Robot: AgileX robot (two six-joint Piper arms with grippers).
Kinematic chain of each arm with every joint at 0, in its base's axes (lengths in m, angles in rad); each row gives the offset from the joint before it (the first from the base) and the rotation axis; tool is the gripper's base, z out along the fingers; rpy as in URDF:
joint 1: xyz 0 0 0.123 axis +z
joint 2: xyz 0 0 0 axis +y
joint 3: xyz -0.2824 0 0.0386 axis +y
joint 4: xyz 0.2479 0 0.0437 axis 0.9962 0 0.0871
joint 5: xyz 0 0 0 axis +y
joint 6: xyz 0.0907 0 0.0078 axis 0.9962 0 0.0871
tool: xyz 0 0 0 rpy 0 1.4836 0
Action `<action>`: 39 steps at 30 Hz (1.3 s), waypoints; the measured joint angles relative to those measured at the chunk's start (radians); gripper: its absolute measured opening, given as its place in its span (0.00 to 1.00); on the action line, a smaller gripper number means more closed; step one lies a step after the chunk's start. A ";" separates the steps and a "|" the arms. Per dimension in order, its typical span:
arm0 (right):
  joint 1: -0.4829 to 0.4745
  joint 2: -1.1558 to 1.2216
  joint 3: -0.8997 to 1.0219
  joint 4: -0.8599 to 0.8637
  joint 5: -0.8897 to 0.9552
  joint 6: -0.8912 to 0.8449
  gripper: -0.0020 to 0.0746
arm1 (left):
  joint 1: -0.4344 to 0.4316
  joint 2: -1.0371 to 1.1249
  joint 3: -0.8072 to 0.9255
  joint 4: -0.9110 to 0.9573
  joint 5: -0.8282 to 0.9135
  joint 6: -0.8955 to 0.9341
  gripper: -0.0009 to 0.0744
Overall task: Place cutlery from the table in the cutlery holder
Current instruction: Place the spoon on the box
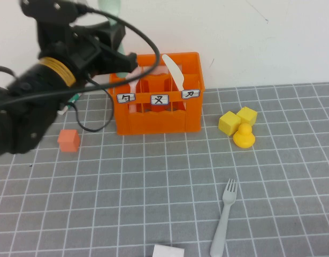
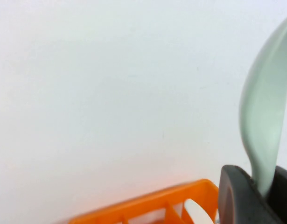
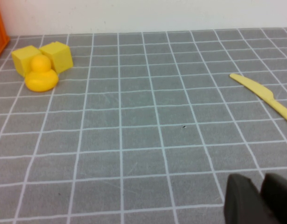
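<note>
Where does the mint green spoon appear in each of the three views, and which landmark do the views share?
High view: the mint green spoon shows at the upper edge, above and below the left gripper's fingers at the cutlery holder.
Left wrist view: the spoon rises at the right edge, clamped in the left gripper.
Right wrist view: not in it; the right gripper is low over the table.
Shared landmark: the orange holder.

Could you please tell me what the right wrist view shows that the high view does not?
Only the right wrist view shows a yellow knife and the right gripper, apparently closed on something thin.

Only the high view shows the left gripper over the cutlery holder, the grey fork and an orange cube.

Both show the yellow duck and yellow blocks.
</note>
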 joint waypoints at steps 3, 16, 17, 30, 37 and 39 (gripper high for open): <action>0.000 0.000 0.000 0.000 0.000 0.000 0.14 | 0.022 0.080 0.000 -0.007 -0.115 0.021 0.11; 0.000 0.000 0.000 0.000 0.000 0.000 0.14 | 0.113 0.323 -0.026 -0.093 -0.414 0.027 0.06; 0.000 0.000 0.000 0.000 0.000 0.000 0.14 | 0.113 0.335 -0.039 -0.076 -0.409 0.012 0.06; 0.000 0.000 0.000 0.000 0.000 0.000 0.14 | 0.113 0.396 -0.152 -0.005 -0.248 -0.019 0.40; 0.000 0.000 0.000 0.000 0.000 0.000 0.14 | 0.113 0.319 -0.154 0.227 -0.156 -0.201 0.31; 0.000 0.000 0.000 0.000 0.000 0.000 0.14 | 0.113 0.267 -0.154 0.379 -0.103 -0.329 0.17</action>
